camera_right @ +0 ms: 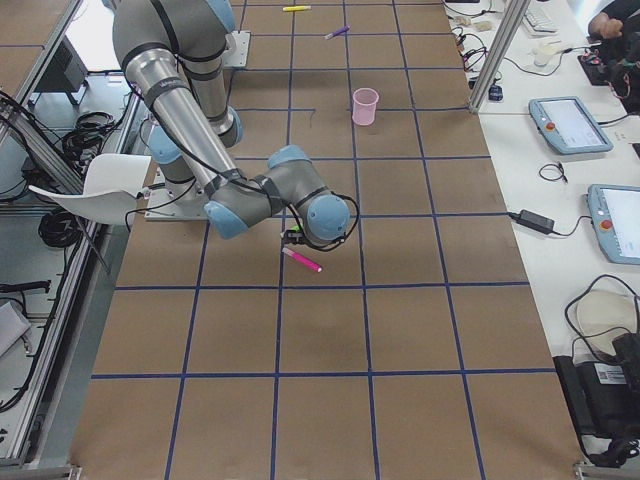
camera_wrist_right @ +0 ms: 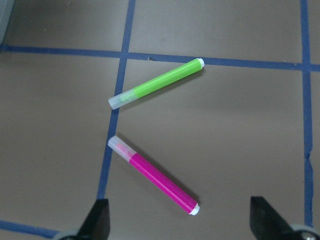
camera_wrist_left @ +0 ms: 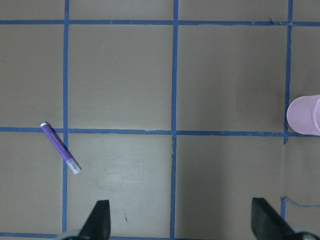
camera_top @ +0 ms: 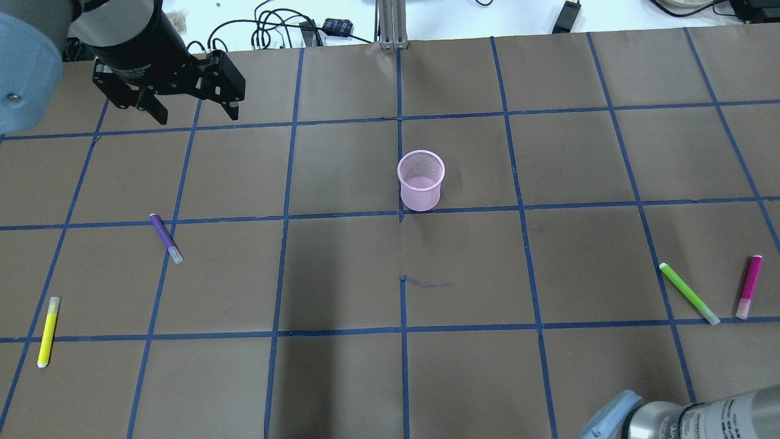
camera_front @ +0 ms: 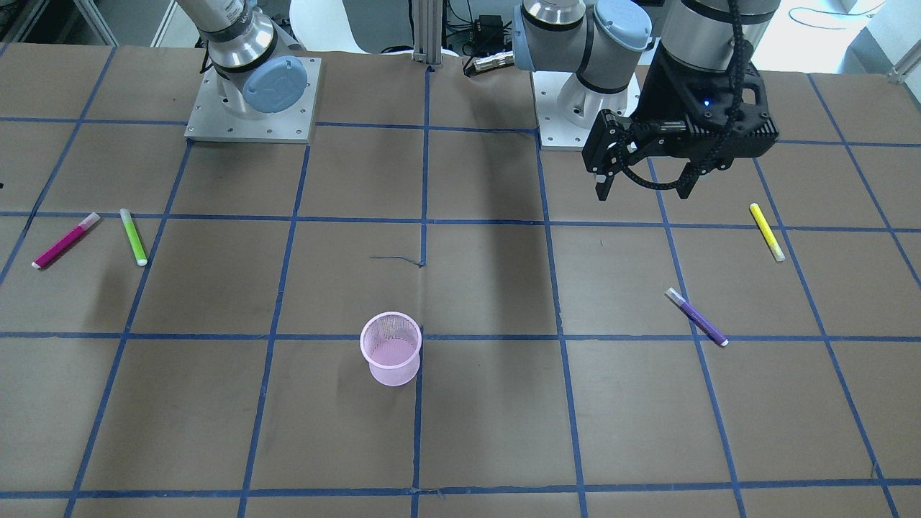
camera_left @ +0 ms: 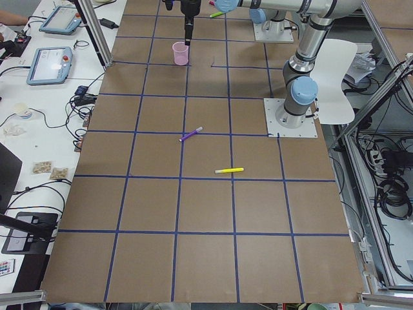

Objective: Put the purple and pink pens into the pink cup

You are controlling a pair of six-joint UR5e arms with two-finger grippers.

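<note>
The pink mesh cup stands upright and empty near the table's middle. The purple pen lies flat on my left side and shows in the left wrist view. My left gripper hovers open and empty, high above the table and beyond the purple pen. The pink pen lies flat at my far right. My right gripper is open and empty, directly above the pink pen.
A green pen lies close beside the pink pen. A yellow pen lies at my near left. Brown paper with blue tape grid lines covers the table. The arm bases stand at the table's robot side.
</note>
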